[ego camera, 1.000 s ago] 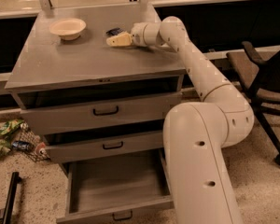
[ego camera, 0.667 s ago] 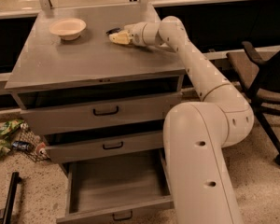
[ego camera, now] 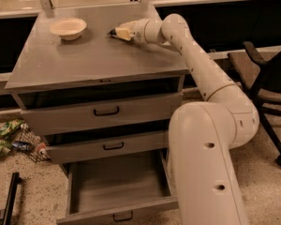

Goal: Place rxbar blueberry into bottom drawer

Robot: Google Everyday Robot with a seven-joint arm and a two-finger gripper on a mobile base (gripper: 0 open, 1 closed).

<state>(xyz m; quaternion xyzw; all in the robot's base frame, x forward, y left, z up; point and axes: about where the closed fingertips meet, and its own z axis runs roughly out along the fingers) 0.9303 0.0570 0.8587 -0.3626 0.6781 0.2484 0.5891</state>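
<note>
The rxbar blueberry [ego camera: 112,32] shows only as a small dark sliver on the grey cabinet top [ego camera: 93,60], right at the tip of my gripper; most of it is hidden. My gripper [ego camera: 120,33] is low over the back middle of the top, reaching in from the right. The bottom drawer [ego camera: 117,184] is pulled open below, with a plain grey interior holding nothing. The two drawers above it are slightly ajar.
A cream bowl [ego camera: 68,28] stands at the back left of the top. My white arm and base [ego camera: 206,144] stand at the cabinet's right. A chair [ego camera: 267,74] is at the far right. Snack bags and litter [ego camera: 9,137] lie on the floor at left.
My gripper has closed over the bar. The bar, seen apart beside the tip before, is now mostly covered by it.
</note>
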